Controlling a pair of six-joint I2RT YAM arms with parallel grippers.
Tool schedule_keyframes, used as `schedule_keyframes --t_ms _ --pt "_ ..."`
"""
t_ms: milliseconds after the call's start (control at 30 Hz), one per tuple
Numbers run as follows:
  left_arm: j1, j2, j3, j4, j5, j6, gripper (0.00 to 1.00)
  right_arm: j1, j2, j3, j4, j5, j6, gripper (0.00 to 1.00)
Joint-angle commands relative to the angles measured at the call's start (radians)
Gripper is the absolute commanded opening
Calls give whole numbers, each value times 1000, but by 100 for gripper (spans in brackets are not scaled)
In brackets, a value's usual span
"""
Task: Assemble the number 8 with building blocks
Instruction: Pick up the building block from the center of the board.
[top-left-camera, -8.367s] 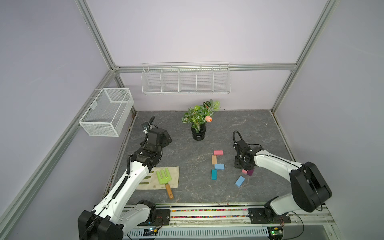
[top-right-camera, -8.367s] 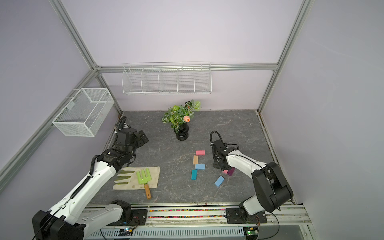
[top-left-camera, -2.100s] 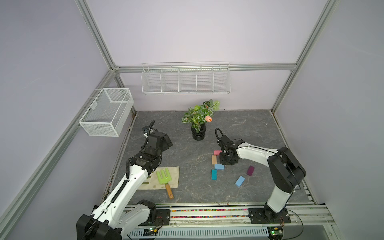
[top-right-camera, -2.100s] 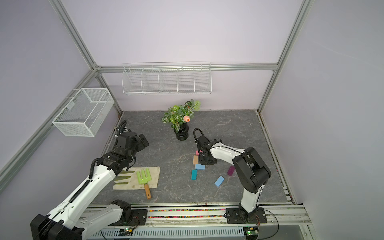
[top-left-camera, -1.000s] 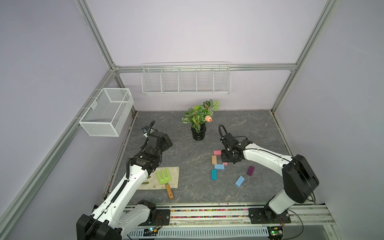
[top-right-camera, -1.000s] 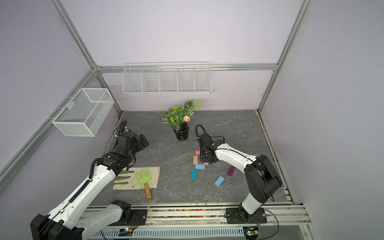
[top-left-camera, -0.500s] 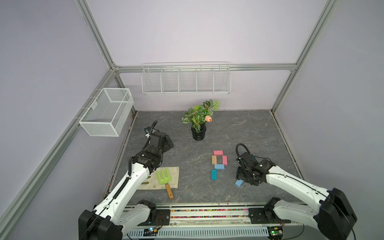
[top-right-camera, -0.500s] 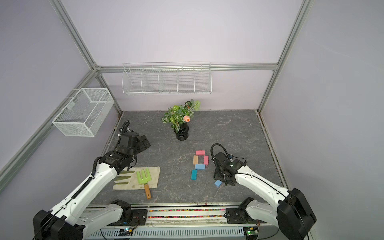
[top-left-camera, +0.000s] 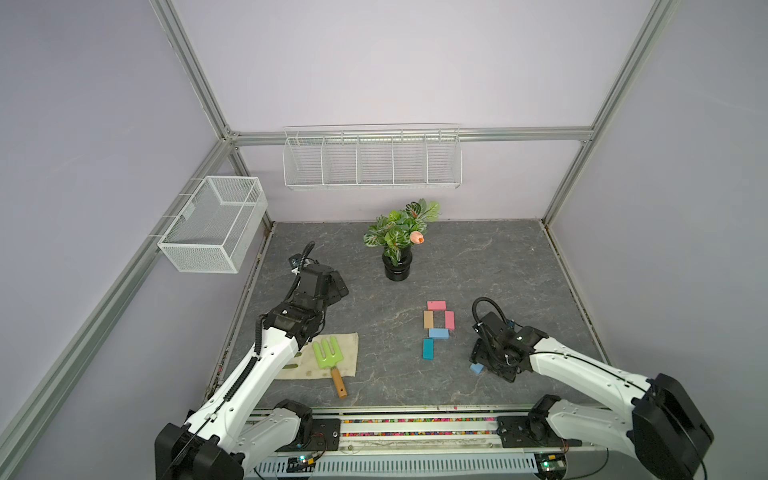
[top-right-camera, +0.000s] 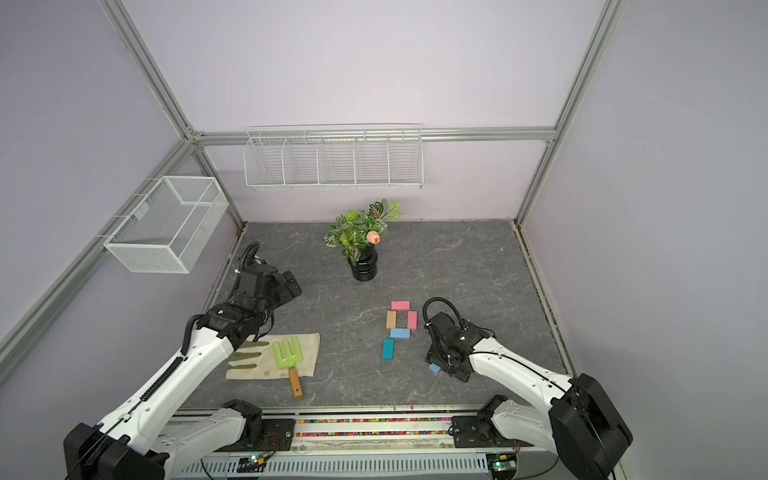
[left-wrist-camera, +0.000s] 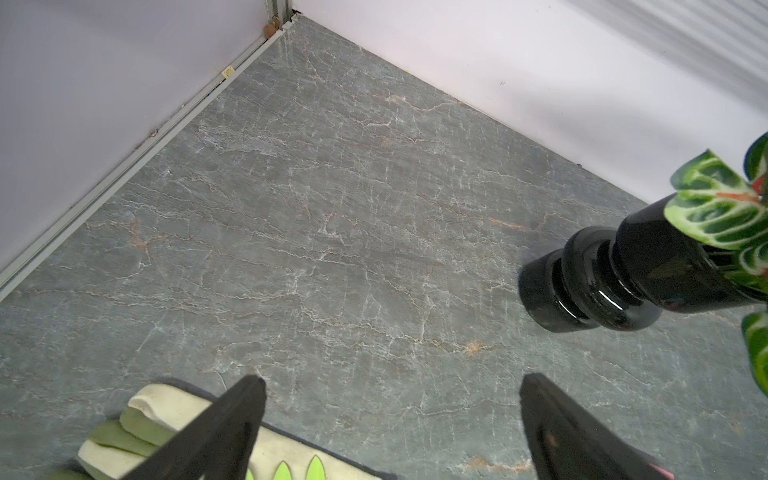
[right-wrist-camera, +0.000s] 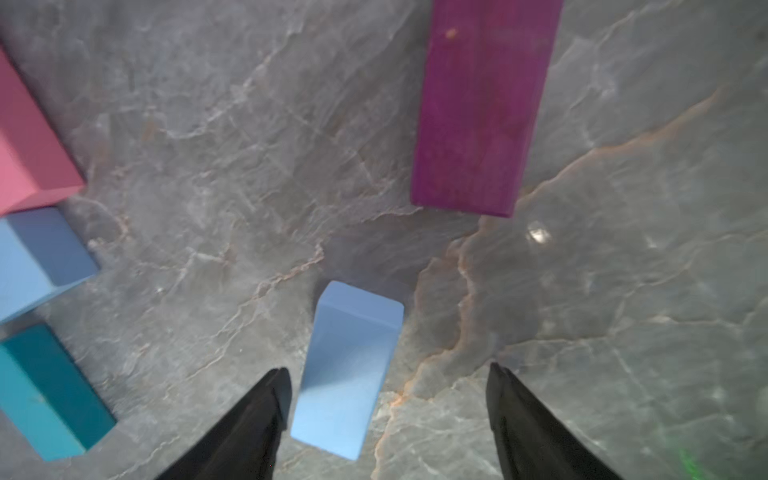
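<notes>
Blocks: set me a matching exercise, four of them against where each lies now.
Blocks
1. tan block
2. teal block
3. purple block
4. loose light blue block

Places
A. inside the open right gripper, not clamped
B. ahead of that gripper, seen only in the right wrist view
C. left side of the closed loop
D. by the loop's left corner, on the robot's side of it

Pairs: 1-C, 2-D, 3-B, 4-A

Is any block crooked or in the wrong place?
Yes. One light blue block lies slanted, away from the half-built 8, between the fingers of the open right gripper. The dark purple block lies apart too.
</notes>
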Motion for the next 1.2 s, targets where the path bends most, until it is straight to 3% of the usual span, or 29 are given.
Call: schedule_keyframes --t_ms 0,167,267,400,500,667,800,1167 --pt "-4 -11 5 -12 0 -14 100 8 9 -16 49 -8 55 80" --pt "-4 2 5 -6 5 -14 100 8 38 -8 61 -14 57 75" --pt "-4 1 3 -2 5 -14 100 8 74 -10 70 -33 54 59" --pt "-3 -2 1 -3 2 -11 100 11 114 -12 67 -54 32 30" --pt "-5 -1 0 0 7 -14 99 14 121 9 34 -34 -21 19" --pt "-4 -2 0 -4 10 -11 100 18 111 89 -57 30 -192 9" --pt "-5 -2 0 -8 7 -13 100 20 127 158 -86 25 -319 7" --pt "-4 23 19 -19 4 -15 100 104 164 205 -78 -10 -351 7"
